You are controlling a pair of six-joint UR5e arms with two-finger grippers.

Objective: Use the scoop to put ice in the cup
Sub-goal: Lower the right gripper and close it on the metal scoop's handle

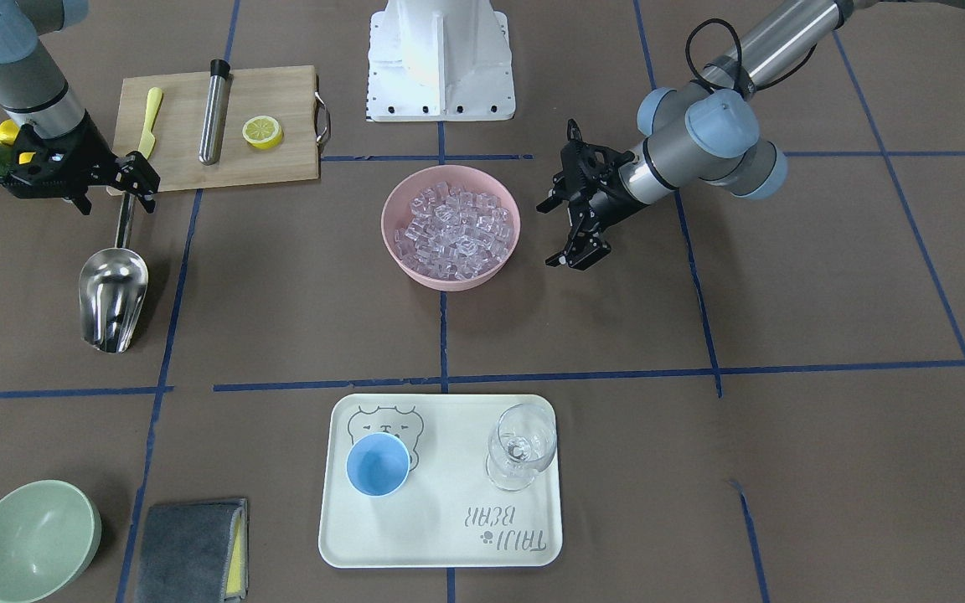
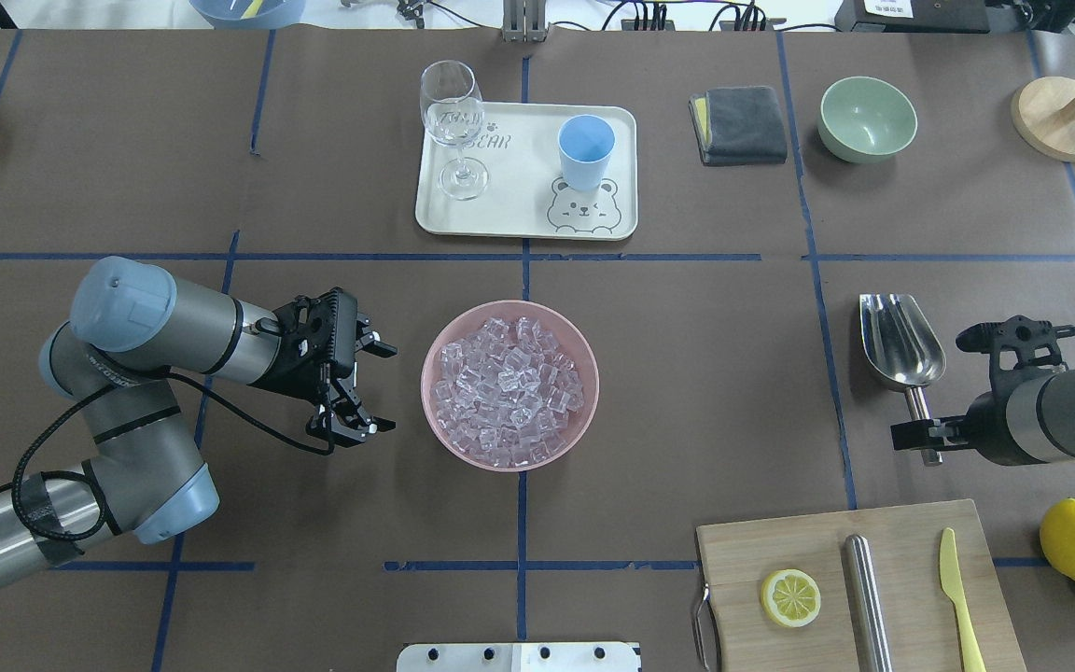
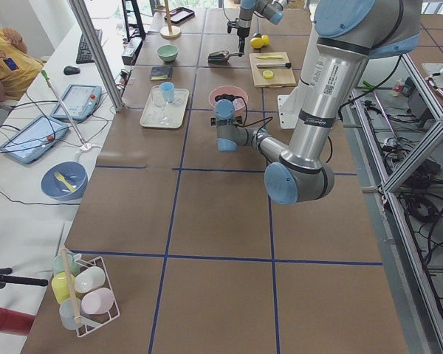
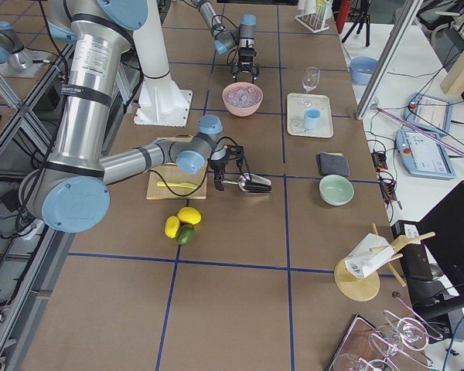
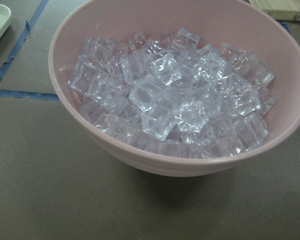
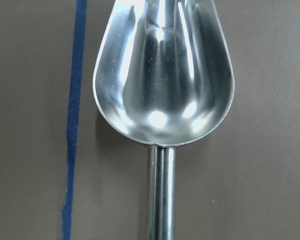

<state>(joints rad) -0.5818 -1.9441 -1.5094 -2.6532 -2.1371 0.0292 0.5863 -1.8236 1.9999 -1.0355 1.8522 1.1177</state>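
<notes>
Progress so far is close to nil, as I read it: the cup [image 2: 586,149] stands upright and empty on the tray [image 2: 509,191] at the far side of the table, next to a wine glass [image 2: 452,121], and all the ice [image 2: 509,383] I can see is heaped in the pink bowl [image 2: 584,411] at the table's centre. The scoop [image 2: 901,350] lies flat on the brown table cover on my right, hollow side up and with nothing in it, well apart from both bowl and cup. Its long axis runs roughly from the robot outward: the thin handle points back toward the robot and the wide open mouth points away, toward the far row where the tray sits, with the mouth leaning a little toward the table's middle. The right gripper [image 1: 116,197] hangs at the handle's near end with its jaws spread to either side of the handle, so I judge it released, not yet clamped. The left gripper [image 2: 371,390] is also spread wide, empty, hovering just beside the bowl on its left. Everything that matters is left to do: close on the handle, lift, dig into the ice, carry it across to the tray and tip it into the cup.
</notes>
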